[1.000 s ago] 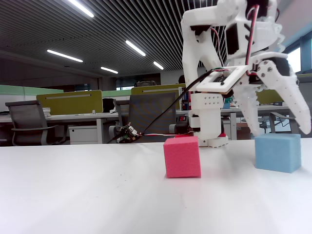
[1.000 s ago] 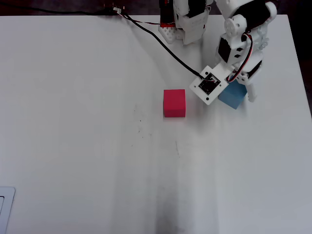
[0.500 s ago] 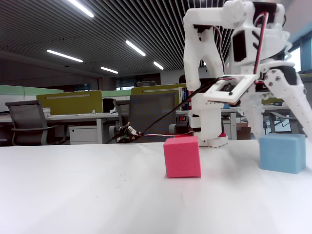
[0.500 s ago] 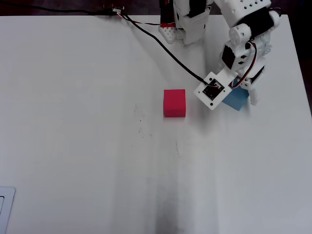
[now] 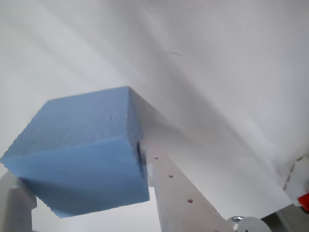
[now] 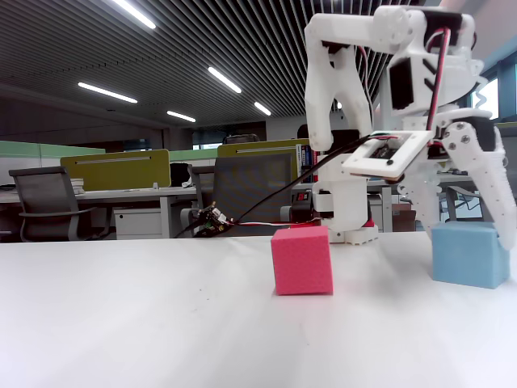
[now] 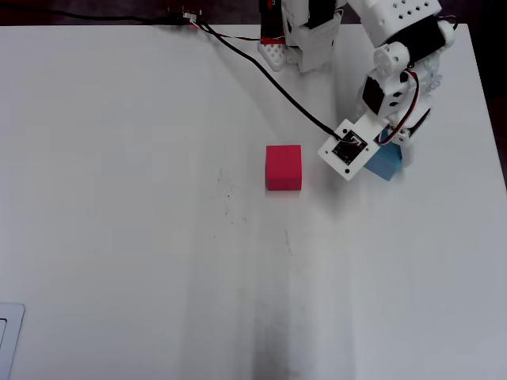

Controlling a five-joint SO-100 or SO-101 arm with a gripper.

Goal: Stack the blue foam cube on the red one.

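A big open office. Far behind the white table (image 6: 121, 323): rows of desks (image 6: 97, 194), grey office chairs (image 6: 48, 202), green and yellow screens (image 6: 117, 168) between desks, long strip lights (image 6: 107, 92) on a dark slatted ceiling (image 6: 202, 40).

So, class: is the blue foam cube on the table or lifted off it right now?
On the table. In the fixed view the blue foam cube sits flat on the table.

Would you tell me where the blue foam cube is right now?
In the overhead view, the blue foam cube sits on the table right of the red one, between the gripper jaws.
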